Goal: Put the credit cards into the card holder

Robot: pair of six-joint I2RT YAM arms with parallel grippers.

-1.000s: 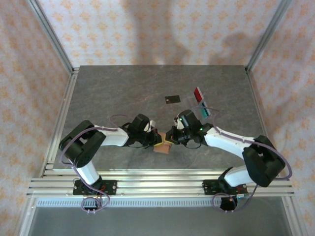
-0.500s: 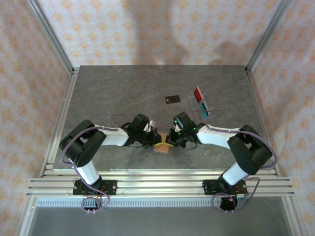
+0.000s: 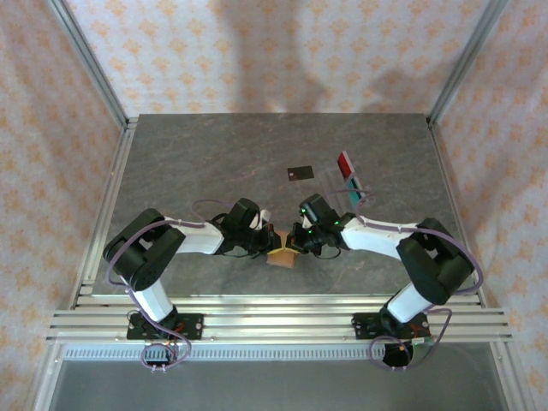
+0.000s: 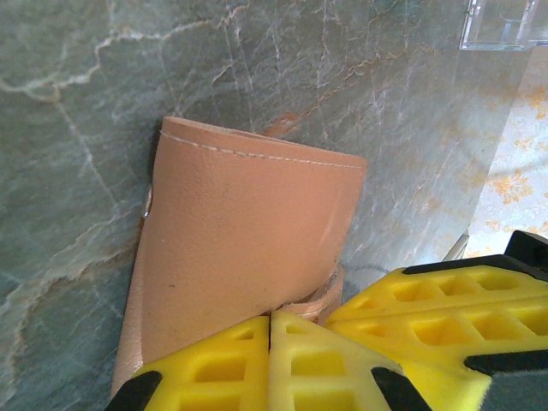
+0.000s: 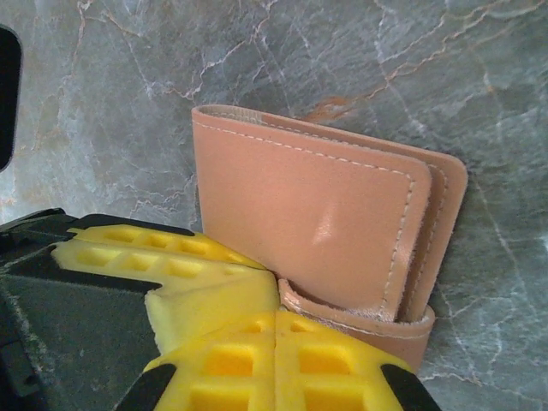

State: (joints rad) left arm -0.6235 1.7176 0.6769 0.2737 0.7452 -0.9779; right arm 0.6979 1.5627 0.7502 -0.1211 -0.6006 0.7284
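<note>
Low at the overhead frame's centre, the left gripper [image 3: 274, 247] and right gripper [image 3: 294, 247] pinch shut on the tan leather card holder [image 3: 281, 258] between them. Beyond, the black card [image 3: 299, 173] lies flat, long axis crosswise. To its right, the red card [image 3: 345, 163] and teal card [image 3: 354, 192] stand in a clear rack [image 3: 366, 190] slanting lower right.

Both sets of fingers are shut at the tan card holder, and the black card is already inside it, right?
Not quite: the black card lies loose on the table beyond the card holder, as the top view shows. The left fingers and right fingers are shut at the holder.
</note>
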